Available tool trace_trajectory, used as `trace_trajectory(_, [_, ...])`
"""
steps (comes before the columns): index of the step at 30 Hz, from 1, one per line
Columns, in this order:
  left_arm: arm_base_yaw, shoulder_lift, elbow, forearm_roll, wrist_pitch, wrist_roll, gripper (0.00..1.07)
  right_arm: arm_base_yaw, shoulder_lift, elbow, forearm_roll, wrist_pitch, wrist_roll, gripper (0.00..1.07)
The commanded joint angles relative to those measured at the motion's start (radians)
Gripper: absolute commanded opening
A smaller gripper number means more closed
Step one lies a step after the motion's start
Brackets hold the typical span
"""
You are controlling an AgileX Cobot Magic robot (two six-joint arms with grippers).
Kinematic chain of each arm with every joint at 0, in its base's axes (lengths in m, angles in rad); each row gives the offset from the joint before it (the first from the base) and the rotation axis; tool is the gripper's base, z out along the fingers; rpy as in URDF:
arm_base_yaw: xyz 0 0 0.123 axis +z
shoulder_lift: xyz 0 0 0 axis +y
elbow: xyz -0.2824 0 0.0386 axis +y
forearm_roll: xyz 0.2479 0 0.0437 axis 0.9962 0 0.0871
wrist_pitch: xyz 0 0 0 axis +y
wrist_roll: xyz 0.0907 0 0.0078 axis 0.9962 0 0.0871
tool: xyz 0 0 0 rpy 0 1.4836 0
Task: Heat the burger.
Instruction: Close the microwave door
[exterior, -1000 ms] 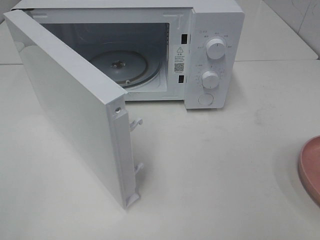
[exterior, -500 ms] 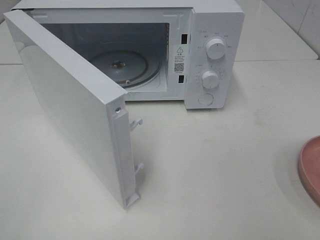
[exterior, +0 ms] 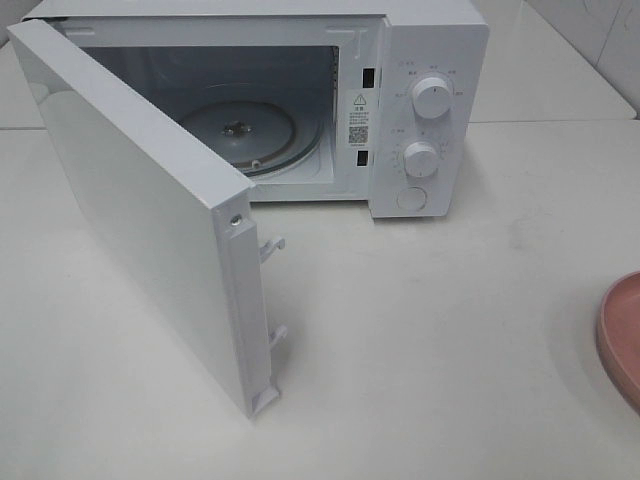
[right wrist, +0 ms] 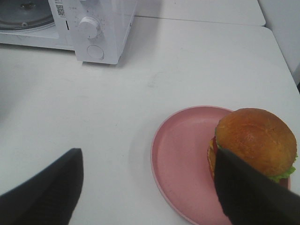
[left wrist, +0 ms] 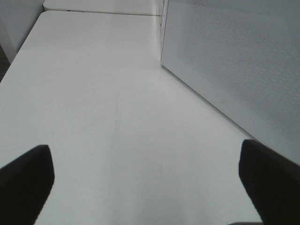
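Note:
The burger (right wrist: 255,139), with a glossy brown bun and green lettuce, sits on the side of a pink plate (right wrist: 180,159) in the right wrist view. My right gripper (right wrist: 147,192) hovers open over the table and the plate's near edge. One of its dark fingers (right wrist: 248,194) overlaps the burger's near side, and nothing sits between the jaws. Beside the microwave's open door (left wrist: 234,61), my left gripper (left wrist: 147,187) is open over bare table. The exterior high view shows neither gripper, only the plate's rim (exterior: 620,335).
The white microwave (exterior: 430,60) stands at the back with its door (exterior: 140,210) swung wide toward the front left. Its glass turntable (exterior: 240,130) is bare. Two knobs (exterior: 432,97) and a round button are on the panel to the right of the opening.

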Motion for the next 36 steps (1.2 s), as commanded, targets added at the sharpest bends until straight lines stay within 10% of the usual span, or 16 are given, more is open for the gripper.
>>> trace_trajectory(1, [0.001,-0.014,0.003,-0.006,-0.014,0.001,1.0,-0.006,-0.027,0.002,-0.002,0.0,-0.005,0.75])
trace_trajectory(15, [0.001,0.064,-0.044,-0.015,-0.078,-0.005,0.92,-0.006,-0.027,0.002,-0.002,0.0,-0.005,0.75])
trace_trajectory(21, [0.001,0.165,-0.042,-0.014,-0.16,-0.005,0.59,-0.006,-0.027,0.002,-0.002,0.0,-0.005,0.75])
trace_trajectory(23, [0.001,0.252,-0.042,-0.027,-0.211,-0.005,0.25,-0.006,-0.027,0.002,-0.002,0.0,-0.005,0.75])
trace_trajectory(27, [0.001,0.321,-0.042,-0.027,-0.27,-0.005,0.01,-0.006,-0.027,0.002,-0.002,0.0,-0.005,0.75])
trace_trajectory(36, [-0.002,0.496,0.074,-0.055,-0.642,0.002,0.0,-0.006,-0.027,0.002,-0.002,0.0,-0.005,0.75])
